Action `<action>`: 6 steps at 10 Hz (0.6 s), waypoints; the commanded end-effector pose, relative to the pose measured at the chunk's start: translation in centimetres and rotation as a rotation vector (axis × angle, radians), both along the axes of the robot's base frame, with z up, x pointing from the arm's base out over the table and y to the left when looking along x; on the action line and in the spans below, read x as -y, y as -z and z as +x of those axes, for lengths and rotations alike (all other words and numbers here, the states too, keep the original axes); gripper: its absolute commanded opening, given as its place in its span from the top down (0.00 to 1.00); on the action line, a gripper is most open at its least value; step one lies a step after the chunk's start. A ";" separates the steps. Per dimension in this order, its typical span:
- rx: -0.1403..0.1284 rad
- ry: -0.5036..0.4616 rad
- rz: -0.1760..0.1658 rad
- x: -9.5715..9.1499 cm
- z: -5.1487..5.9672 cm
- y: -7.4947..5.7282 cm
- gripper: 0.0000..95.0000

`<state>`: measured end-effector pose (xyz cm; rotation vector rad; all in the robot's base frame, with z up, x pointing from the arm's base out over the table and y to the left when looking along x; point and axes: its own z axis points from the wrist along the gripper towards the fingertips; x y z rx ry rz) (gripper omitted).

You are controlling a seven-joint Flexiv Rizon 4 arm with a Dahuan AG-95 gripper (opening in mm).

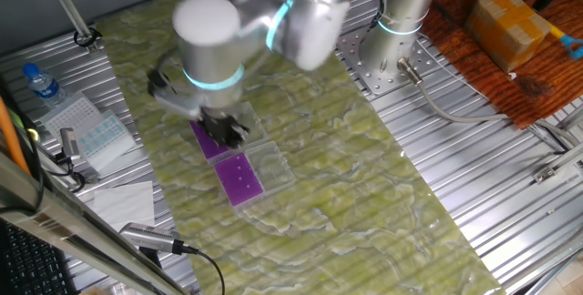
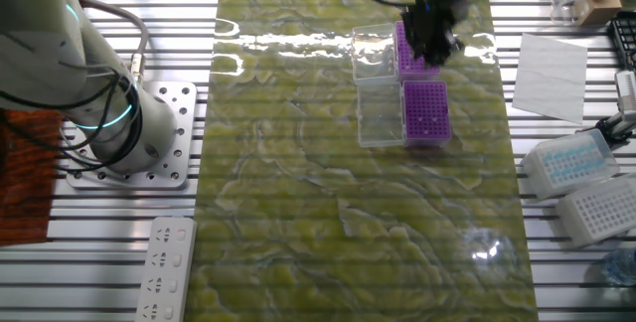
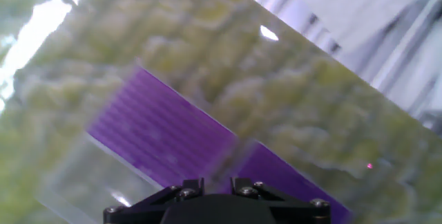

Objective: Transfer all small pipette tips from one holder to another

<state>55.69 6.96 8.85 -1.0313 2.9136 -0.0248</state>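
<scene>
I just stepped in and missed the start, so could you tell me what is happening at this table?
The robot arm has its gripper over one of two purple tip racks that sit end to end on the green mat, each with a clear lid open beside it. The pictures are blurred, so whether the fingers hold a tip cannot be told.

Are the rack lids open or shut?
Open: clear lids lie flat beside both purple racks, tops uncovered.
</scene>
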 end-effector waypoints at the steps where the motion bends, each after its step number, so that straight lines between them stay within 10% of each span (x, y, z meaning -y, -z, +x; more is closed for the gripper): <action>1: 0.004 -0.038 -0.005 2.4 0.3 0.6 0.80; 6: 0.004 -0.131 -0.025 4.9 -0.4 2.2 0.80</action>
